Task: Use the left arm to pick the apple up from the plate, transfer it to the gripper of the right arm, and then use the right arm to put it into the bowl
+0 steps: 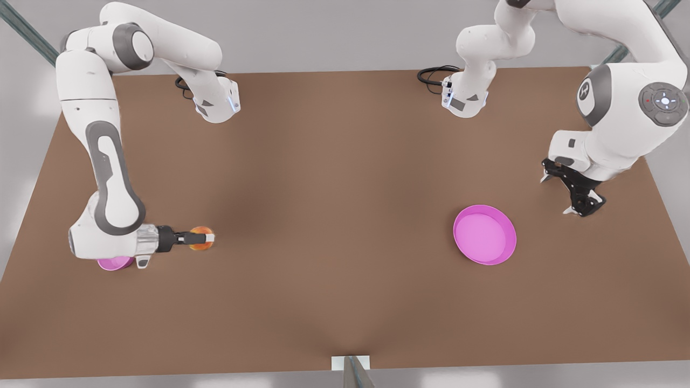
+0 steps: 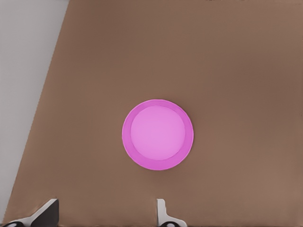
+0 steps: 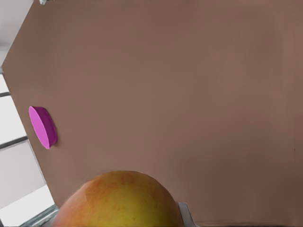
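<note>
1. Right gripper [image 1: 200, 237], slim and black on the arm with the silver wrist band, sits at the front view's left, pointing sideways toward the table's middle, above the brown table [image 1: 334, 215].
2. It holds the apple [image 1: 201, 238] clamped between its fingers; the fruit is off the table surface, at the gripper's tip.
3. Right wrist view: the apple [image 3: 118, 201] is right up against the camera, with a pale fingertip [image 3: 185, 212] touching its side.
4. Bowl [image 1: 114, 263] peeks out from under that arm's wrist, mostly hidden; the apple is beside it, not over it as far as the front view shows.
5. Left gripper [image 1: 574, 189], black skeletal claw, hangs at the front view's right, near the table edge, fingers spread apart and holding nothing.
6. Plate [image 1: 484, 235] lies flat on the table near the left gripper, toward the table's middle, not touching it.
7. Left wrist view: the plate [image 2: 157, 135] is seen from above, and the two fingertips [image 2: 162, 209] are well apart.
</note>
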You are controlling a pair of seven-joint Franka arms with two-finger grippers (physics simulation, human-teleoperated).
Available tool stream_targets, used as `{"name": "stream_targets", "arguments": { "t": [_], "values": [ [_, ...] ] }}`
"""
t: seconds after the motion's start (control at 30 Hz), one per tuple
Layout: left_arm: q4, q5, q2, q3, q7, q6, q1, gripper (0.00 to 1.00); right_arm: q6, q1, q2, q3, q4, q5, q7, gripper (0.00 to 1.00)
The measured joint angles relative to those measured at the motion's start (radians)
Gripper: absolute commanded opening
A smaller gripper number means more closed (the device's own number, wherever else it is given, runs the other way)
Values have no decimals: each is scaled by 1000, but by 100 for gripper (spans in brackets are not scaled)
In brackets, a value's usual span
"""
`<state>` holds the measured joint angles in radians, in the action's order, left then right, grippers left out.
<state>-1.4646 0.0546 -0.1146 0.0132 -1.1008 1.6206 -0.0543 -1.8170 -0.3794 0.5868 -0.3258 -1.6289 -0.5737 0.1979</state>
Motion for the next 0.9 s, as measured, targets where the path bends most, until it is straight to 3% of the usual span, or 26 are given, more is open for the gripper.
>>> {"name": "stream_targets", "arguments": {
  "t": [0.1, 0.37, 0.9],
  "values": [
    [4, -39, -8, -65, 143, -6, -36, 100, -18, -39, 12, 2, 33, 182, 41, 70],
    [7, -40, -67, -76, 429, -6, -43, 100, -65, -88, 117, 57, 183, 439, 188, 70],
    [50, -36, -108, -74, 792, 13, -56, 100, -89, -101, 220, 205, 307, 515, 571, 70]
  ]
}}
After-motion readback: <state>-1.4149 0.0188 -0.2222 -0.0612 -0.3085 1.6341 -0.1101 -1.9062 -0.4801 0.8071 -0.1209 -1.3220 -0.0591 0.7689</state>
